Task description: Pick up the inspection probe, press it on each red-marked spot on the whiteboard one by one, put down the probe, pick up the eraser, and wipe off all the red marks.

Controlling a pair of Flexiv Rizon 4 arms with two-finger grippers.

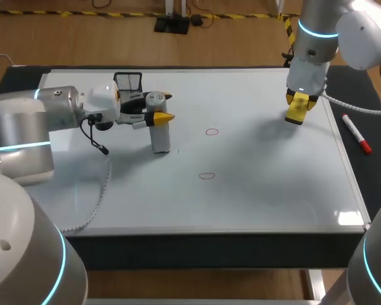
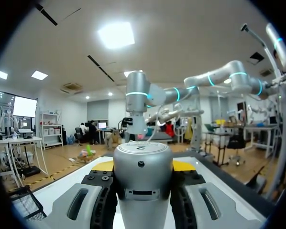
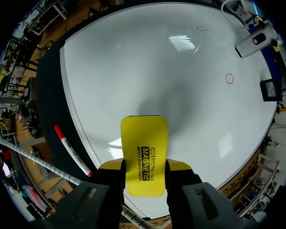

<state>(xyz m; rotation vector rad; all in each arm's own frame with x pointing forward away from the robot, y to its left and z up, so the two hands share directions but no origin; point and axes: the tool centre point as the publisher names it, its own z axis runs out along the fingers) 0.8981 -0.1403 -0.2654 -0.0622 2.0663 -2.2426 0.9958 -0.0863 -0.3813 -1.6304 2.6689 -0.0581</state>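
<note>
My left gripper is shut on the grey cylindrical probe, which stands upright with its lower end at the whiteboard, left of both marks. In the left wrist view the probe fills the gap between the fingers of the left gripper. Two small red circles are drawn mid-board, one farther back and one nearer. Near the back right corner, my right gripper is shut on the yellow eraser, held a little above the board. From the right wrist, the eraser sits between the fingers of the right gripper, with both circles far ahead.
A red-capped marker lies on the dark mat just off the board's right edge, also seen as the marker beside my right gripper. A black mesh basket stands at the board's back left, behind the left gripper.
</note>
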